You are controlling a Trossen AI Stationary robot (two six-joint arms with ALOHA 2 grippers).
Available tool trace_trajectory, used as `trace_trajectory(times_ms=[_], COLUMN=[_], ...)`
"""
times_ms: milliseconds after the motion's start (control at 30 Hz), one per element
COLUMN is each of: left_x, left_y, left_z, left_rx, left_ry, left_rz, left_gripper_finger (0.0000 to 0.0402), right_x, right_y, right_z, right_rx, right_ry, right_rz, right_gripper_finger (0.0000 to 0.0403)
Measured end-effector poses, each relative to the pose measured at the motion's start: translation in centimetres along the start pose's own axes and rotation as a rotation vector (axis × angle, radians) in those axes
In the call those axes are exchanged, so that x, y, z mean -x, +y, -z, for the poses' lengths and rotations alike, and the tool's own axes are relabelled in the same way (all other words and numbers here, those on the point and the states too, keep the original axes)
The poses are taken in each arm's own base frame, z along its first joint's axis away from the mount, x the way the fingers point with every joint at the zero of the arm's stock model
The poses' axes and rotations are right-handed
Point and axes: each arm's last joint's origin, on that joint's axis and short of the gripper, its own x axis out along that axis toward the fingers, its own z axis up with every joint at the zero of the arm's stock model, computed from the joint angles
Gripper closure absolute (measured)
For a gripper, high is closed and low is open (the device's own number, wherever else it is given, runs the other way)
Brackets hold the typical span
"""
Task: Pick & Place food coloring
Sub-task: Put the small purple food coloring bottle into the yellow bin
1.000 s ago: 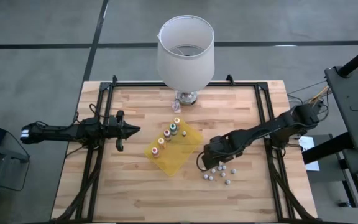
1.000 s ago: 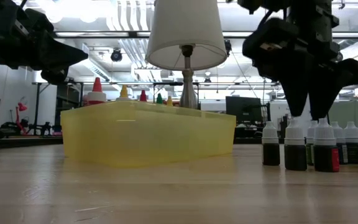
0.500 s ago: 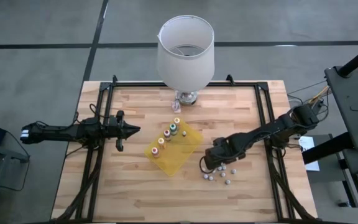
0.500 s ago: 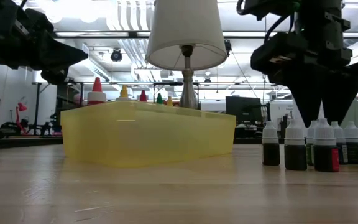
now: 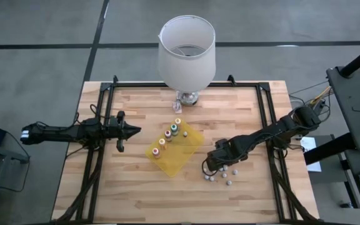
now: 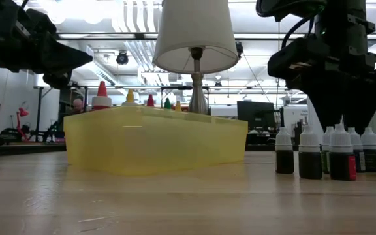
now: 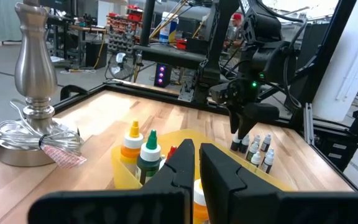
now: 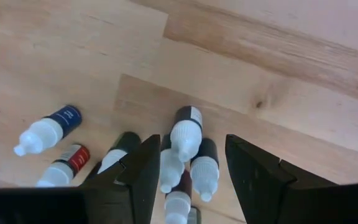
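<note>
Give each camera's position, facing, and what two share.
High: above the table, facing straight down; both arms, left gripper, right gripper.
Low: tabletop height, facing level across; yellow tray, right gripper over white-capped bottles.
Left wrist: on left arm, facing the tray past shut fingers.
Right wrist: on right arm, facing down; open fingers straddle those bottles.
Shared: low and right wrist show the bottles.

Small white-capped dark food coloring bottles stand upright, clustered on the table.
</note>
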Motion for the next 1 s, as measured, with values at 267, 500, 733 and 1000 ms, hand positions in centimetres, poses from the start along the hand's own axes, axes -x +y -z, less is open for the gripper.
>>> trace_trajectory(times_ms=[267, 500, 733, 1000], left_x=[0.0, 0.0, 0.0, 0.0], left_y=[0.0, 0.0, 0.0, 0.0], left_z=[0.0, 0.0, 0.0, 0.0], left_rx=[0.0, 0.0, 0.0, 0.0], left_ry=[0.0, 0.0, 0.0, 0.0], left_rz=[0.0, 0.0, 0.0, 0.0], left_gripper_finger=[0.0401, 0.0401, 0.0401, 0.0401], right_x=[-0.27, -0.37, -0.45, -0.45], right_y=[-0.22, -0.28, -0.32, -0.29], right_z=[-0.03, -0.04, -0.05, -0.05], right_rx=[0.006, 0.008, 0.008, 0.016], right_ry=[-0.003, -0.004, -0.005, -0.007], right_rz=[0.008, 0.007, 0.006, 0.003], right_gripper_finger=[0.0237, 0.0268, 0.0305, 0.0337])
